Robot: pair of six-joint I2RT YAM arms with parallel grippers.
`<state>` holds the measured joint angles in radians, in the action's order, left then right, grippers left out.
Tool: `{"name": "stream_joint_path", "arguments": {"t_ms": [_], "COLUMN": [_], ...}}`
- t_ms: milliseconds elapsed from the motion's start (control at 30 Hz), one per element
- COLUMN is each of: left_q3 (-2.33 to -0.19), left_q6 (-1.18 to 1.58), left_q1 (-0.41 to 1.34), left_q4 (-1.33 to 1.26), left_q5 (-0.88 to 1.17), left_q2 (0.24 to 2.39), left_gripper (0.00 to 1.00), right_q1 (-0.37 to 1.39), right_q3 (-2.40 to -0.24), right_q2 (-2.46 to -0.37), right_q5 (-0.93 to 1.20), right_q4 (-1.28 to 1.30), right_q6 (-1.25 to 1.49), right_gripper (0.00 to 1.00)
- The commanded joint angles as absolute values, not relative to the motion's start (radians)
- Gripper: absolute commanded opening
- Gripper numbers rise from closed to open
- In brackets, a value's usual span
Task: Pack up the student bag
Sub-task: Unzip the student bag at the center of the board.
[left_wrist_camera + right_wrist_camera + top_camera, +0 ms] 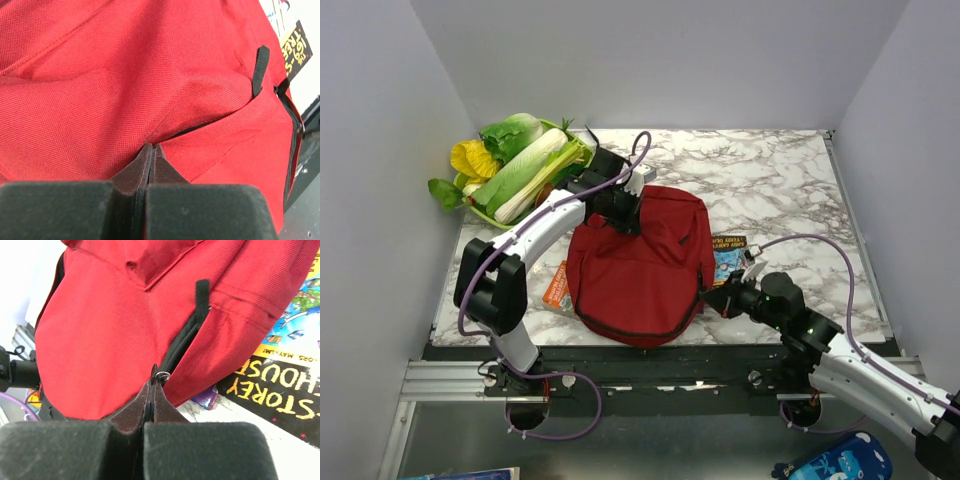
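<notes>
1. Leafy vegetables (520, 165): lying heaped in a green basket (577, 142) at the far-left corner of the marble table (780, 180).

2. Orange flat packet (557, 285): lying at the near left, partly tucked under the bag's left edge.

3. Left gripper (620, 215): bearing down on the bag's far-left upper part. In the left wrist view, the gripper (151, 150) is holding its jaws pressed together, tips against a fold of red cloth beside a black zipper line; whether cloth is caught between them cannot be told.

4. Student bag (640, 270): lying flat at the table's middle, reaching to the near edge.

5. Right gripper (728, 297): sitting at the bag's near-right edge. In the right wrist view, the gripper (154, 377) is clenching a small metal zipper pull (161, 375) at the end of a black zipper (182, 342).

6. Illustrated book (730, 252): lying just right of the bag, touching it.
</notes>
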<state>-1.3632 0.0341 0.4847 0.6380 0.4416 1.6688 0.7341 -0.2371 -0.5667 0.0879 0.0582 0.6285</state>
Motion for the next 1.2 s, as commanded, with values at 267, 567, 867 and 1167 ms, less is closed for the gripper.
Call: {"name": "stream_joint_path", "arguments": {"t_ms": [267,567,867,1167], "left_q3": [-1.44,-1.41,-1.401,-1.361], "left_q6": [0.104,0.118,0.117,0.023], "left_q1": [0.491,0.515,0.554,0.548], "left_q4": [0.583,0.56,0.548,0.615], "left_q5": [0.351,0.353,0.324,0.321], "left_q2": [1.717,1.686,1.678,1.583], "left_gripper": [0.0,0.0,0.0,0.54], "right_q1": [1.027,1.218,1.301,1.302], "right_q3": [-0.362,-0.564,-0.844,-0.767], "right_q2": [-0.748,-1.027,-1.265,-1.241], "right_q5": [0.006,-0.126,-0.167,-0.261], "right_q4": [0.077,0.018,0.018,0.106], "right_q6": [0.716,0.741,0.7,0.762], "right_gripper": [0.01,0.01,0.01,0.39]}}
